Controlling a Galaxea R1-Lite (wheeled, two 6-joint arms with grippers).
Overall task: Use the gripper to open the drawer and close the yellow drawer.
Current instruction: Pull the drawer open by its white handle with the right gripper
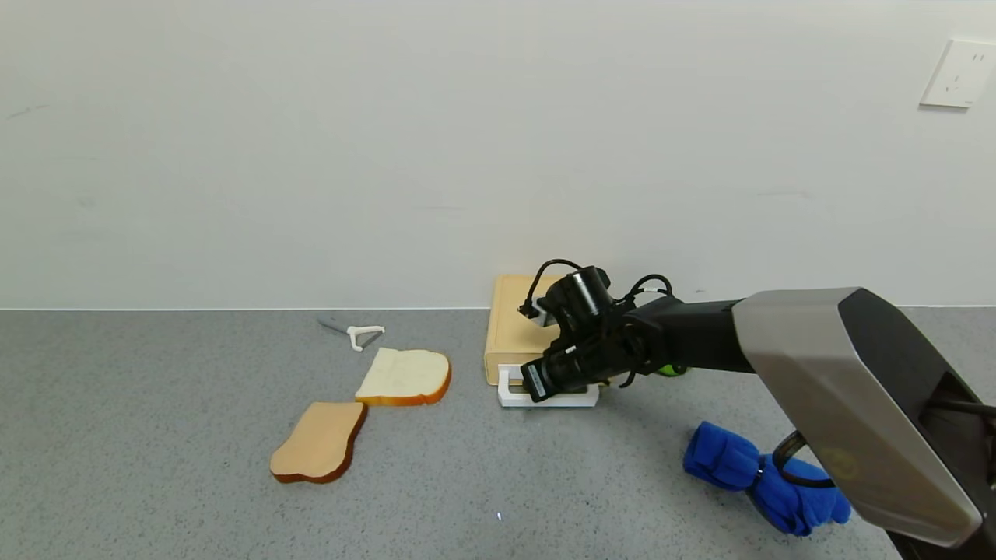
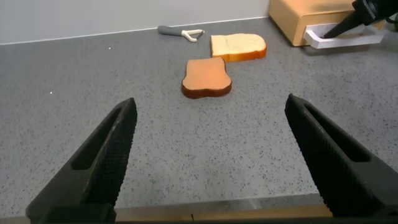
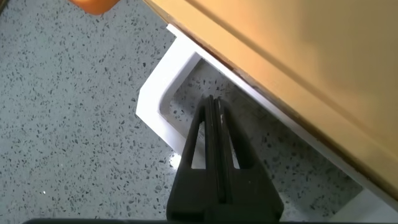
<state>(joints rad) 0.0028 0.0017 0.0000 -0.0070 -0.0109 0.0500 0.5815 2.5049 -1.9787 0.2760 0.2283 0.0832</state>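
The pale yellow-tan drawer box (image 1: pixel 510 327) stands at the back of the grey table. Its white loop handle (image 1: pixel 510 394) sits close against the box front. My right gripper (image 1: pixel 526 386) is shut with nothing between the fingers. In the right wrist view its fingertips (image 3: pixel 213 104) reach down inside the handle loop (image 3: pixel 155 106), just in front of the drawer (image 3: pixel 280 50). My left gripper (image 2: pixel 210 106) is open and empty, well above the table near its front edge. Its view shows the drawer box (image 2: pixel 292 18) and handle (image 2: pixel 339 42) far off.
Two bread slices lie left of the drawer, one pale (image 1: pixel 405 376) and one brown (image 1: pixel 320 441). A white peeler (image 1: pixel 358 333) lies behind them. A blue cloth (image 1: pixel 762 478) lies under my right arm. A small green thing (image 1: pixel 669 370) shows behind the arm.
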